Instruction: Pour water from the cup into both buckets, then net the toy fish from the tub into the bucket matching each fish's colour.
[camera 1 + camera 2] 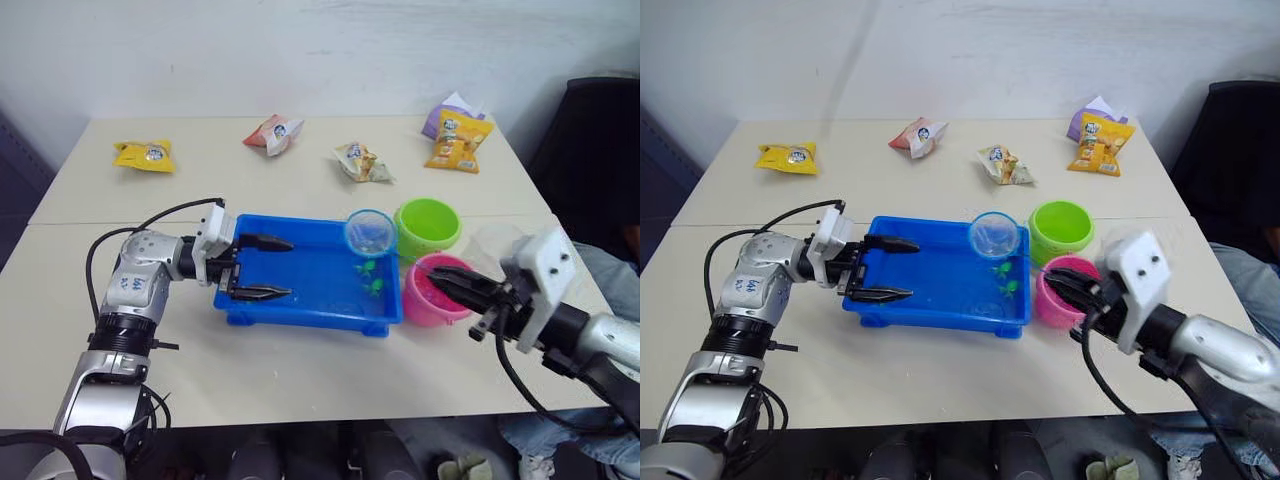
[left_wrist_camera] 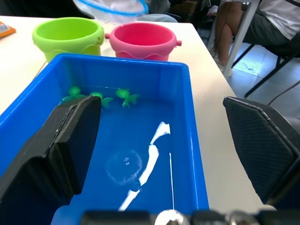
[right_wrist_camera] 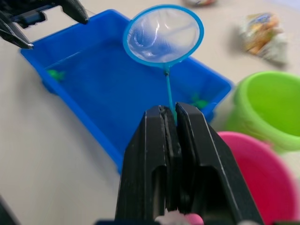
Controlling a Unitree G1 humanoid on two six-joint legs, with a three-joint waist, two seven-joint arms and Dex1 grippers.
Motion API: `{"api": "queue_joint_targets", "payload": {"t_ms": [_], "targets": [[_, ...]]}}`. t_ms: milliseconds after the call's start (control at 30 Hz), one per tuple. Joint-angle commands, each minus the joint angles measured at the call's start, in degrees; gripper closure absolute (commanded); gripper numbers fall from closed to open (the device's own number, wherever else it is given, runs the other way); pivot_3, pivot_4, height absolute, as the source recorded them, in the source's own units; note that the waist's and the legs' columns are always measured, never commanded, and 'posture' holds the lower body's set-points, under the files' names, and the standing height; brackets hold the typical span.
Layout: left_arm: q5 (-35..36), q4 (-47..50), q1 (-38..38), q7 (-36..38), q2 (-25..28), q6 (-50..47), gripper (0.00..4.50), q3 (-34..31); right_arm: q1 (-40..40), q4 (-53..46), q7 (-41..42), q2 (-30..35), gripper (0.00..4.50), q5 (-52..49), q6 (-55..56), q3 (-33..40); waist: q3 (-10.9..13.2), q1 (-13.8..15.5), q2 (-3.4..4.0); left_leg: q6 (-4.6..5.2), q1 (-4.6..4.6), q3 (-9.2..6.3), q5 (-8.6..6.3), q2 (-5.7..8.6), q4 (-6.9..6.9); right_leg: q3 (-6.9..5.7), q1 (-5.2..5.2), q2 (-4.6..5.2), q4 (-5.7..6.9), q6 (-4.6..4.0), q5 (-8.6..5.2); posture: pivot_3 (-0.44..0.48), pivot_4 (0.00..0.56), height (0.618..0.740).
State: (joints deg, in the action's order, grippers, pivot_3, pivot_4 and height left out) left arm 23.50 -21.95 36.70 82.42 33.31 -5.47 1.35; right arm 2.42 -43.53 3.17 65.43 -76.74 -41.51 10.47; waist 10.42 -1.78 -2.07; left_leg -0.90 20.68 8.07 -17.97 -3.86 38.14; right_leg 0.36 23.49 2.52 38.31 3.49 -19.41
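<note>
Both arms silver-grey, jointed, looped with black cables. White wrist housings; left gripper (image 1: 262, 268) and right gripper (image 1: 447, 279) have black tapered fingers.

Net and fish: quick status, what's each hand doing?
Right gripper shut on net, raised above tub. Left gripper open at tub's end. Green fish still in tub.

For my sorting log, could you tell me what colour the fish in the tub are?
Green fish, clearest in the left wrist view.
</note>
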Motion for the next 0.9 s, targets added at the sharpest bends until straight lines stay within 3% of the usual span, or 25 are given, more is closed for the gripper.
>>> {"api": "queue_joint_targets", "payload": {"t_ms": [33, 267, 533, 900], "targets": [[1.1, 4.8, -2.1, -0.8, 1.2, -1.1, 0.02, -1.6, 8.9, 5.4, -10.0, -0.6, 4.5, -13.5, -7.5, -7.6, 0.0, 0.0, -0.01, 0.0, 0.03, 0.01, 0.0, -0.02, 0.01, 0.0, 0.03, 0.01, -0.03, 0.0, 0.0, 0.0, 0.15, 0.739], [1.6, 8.5, -4.5, -2.7, 2.3, -2.5, 0.02, -3.1, 22.4, 14.5, -23.3, 0.5, 4.5, -35.2, -14.0, -18.7, 0.0, 0.2, -0.01, 0.05, 0.58, -0.1, 0.0, -0.02, 0.14, -0.13, 0.42, 0.08, -0.03, 0.03, 0.02, 0.0, 0.15, 0.739], [1.9, 10.0, -5.5, -4.0, 2.1, -2.9, 0.02, -3.9, 30.9, 22.4, -24.7, -0.7, 4.5, -36.3, -21.6, -25.4, 0.0, 0.0, 0.0, 0.19, 0.64, -0.01, -0.06, -0.02, 0.12, -0.12, 0.41, 0.12, -0.27, 0.17, 0.12, 0.0, 0.15, 0.739], [1.9, 10.1, -5.9, -5.6, 0.8, -2.4, 0.02, -3.6, 30.2, 27.7, -21.3, -5.4, 4.5, -36.3, -24.4, -22.6, 0.0, 0.0, 0.0, 0.22, 0.68, 0.0, -0.08, -0.06, 0.07, -0.16, 0.41, 0.12, -0.37, 0.17, 0.12, 0.0, 0.15, 0.739]]}}
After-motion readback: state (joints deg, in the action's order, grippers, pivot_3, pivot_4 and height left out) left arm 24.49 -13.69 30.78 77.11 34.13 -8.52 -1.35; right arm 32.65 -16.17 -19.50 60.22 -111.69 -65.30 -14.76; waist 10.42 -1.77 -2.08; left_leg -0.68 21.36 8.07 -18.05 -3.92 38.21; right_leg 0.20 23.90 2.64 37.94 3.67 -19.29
